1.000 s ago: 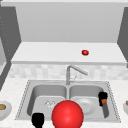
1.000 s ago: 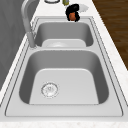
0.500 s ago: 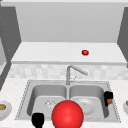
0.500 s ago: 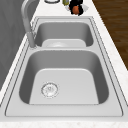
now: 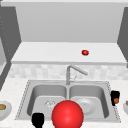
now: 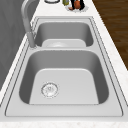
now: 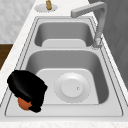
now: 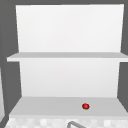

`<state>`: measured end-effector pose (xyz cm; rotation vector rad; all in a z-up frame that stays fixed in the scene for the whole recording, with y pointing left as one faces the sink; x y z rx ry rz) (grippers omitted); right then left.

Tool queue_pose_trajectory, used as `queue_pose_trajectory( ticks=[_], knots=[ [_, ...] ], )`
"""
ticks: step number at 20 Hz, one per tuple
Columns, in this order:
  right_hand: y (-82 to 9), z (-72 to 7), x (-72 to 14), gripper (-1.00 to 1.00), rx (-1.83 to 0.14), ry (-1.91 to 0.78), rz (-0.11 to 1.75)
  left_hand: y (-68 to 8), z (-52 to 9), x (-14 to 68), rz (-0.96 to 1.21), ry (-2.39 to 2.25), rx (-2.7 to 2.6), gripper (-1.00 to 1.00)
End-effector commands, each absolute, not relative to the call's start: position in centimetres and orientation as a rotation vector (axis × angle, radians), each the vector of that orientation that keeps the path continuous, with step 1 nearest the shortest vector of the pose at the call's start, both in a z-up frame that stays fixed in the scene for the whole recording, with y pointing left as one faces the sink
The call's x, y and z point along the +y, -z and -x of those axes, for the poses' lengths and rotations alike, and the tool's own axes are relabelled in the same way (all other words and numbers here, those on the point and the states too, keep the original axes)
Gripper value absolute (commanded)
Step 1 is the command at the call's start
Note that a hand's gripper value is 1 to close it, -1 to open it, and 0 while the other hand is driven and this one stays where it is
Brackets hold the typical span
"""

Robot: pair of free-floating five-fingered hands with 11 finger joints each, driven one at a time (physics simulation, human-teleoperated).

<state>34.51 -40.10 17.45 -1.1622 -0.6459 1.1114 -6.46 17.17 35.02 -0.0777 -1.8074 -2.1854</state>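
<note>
Two hands: left hand (image 5: 38,119) hovers at the sink's (image 5: 26,86) front edge, fingers unclear. Right hand (image 5: 115,96) at the right rim curls around a small orange object (image 7: 24,104), round, mostly hidden under the fingers. Red ball (image 5: 67,114) blocks the basin. Farther back, faucet (image 5: 71,72), red tomato (image 5: 85,52) on shelf.

A simulated kitchen: a double steel sink (image 5: 25,100) with faucet (image 5: 71,72), marble counter (image 6: 113,55), tiled backsplash (image 5: 37,72), wall shelf (image 8: 50,106).
</note>
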Motion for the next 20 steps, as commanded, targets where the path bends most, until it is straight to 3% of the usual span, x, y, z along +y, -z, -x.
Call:
queue_pose_trajectory(
  ticks=[1, 20],
  knots=[
    [-18.2, -34.4, -42.5, 1.0, -0.658, -1.127, 1.158, -35.0, 6.5, 17.2, 0.078, 2.185, -1.807, 0.0],
    [-19.1, -33.5, -54.7, 1.0, -0.654, -1.128, 1.135, -35.0, 6.5, 17.2, 0.078, 2.185, -1.807, 0.0]
  ],
)
